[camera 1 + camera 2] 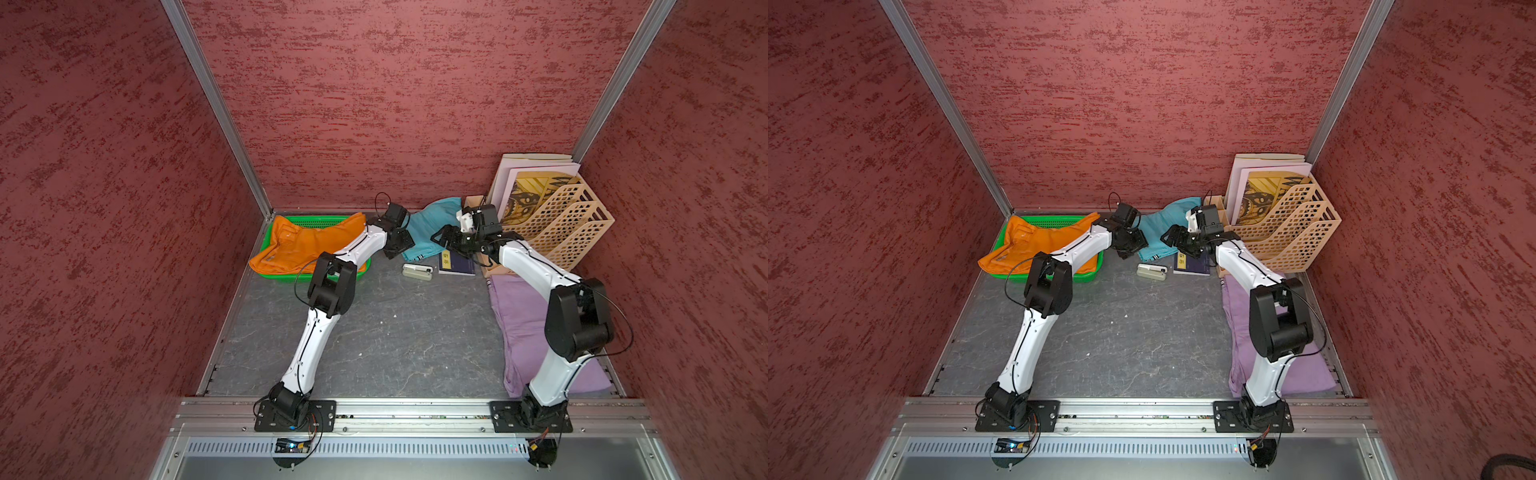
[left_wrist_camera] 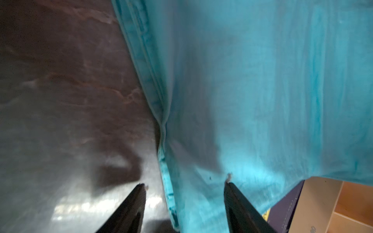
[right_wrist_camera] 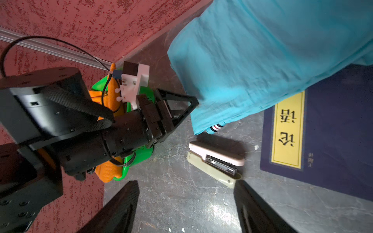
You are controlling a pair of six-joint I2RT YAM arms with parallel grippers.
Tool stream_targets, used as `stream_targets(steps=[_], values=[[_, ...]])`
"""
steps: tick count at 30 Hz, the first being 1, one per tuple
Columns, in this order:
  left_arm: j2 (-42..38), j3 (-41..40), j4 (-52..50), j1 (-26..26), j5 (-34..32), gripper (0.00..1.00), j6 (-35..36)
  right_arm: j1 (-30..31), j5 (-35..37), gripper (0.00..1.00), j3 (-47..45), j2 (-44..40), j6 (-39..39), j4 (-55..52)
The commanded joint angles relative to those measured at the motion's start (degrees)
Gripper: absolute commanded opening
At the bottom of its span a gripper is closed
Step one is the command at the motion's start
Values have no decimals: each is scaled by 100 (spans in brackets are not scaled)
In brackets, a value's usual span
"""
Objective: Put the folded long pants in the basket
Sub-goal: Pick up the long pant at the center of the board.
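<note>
At the left of a top view, the perforated green plastic basket (image 1: 320, 223) holds the rumpled orange pants (image 1: 299, 247), one corner spilling over its rolled rim. In the middle my left pincer (image 2: 185, 183) stands apart, one black finger over the marbled grey table (image 2: 60, 100) and the other over the soft, hemmed teal pants (image 2: 262, 90). My right pincer (image 3: 186, 182) also gapes, empty, near a stapler (image 3: 216, 159), and the smooth lilac pants (image 1: 519, 316) lie flat at the right.
</note>
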Motion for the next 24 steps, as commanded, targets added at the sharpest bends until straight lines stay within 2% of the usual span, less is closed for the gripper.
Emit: stream_targets(steps=[1,4,7,13,17,21,24], values=[[296,209,-184,10,-82,63,-13,-11,-52,80,-12,-153,-157,-181],[431,246,-161,11,-119,59,14,-17,-43,79,12,-156,-199,-286],[592,352,-173,-6,-114,49,116,-24,-36,79,47,-159,-212,-375],[532,387,-74,26,-188,2,298,-22,-73,79,31,-157,-189,-404],[256,641,-502,136,-488,0,557,-22,-77,78,-38,-136,-236,-384],[-114,678,-1052,293,-425,0,937,-26,94,78,129,-28,-416,-571],[-318,605,-1446,526,73,0,1348,-33,303,78,292,53,-504,-696]])
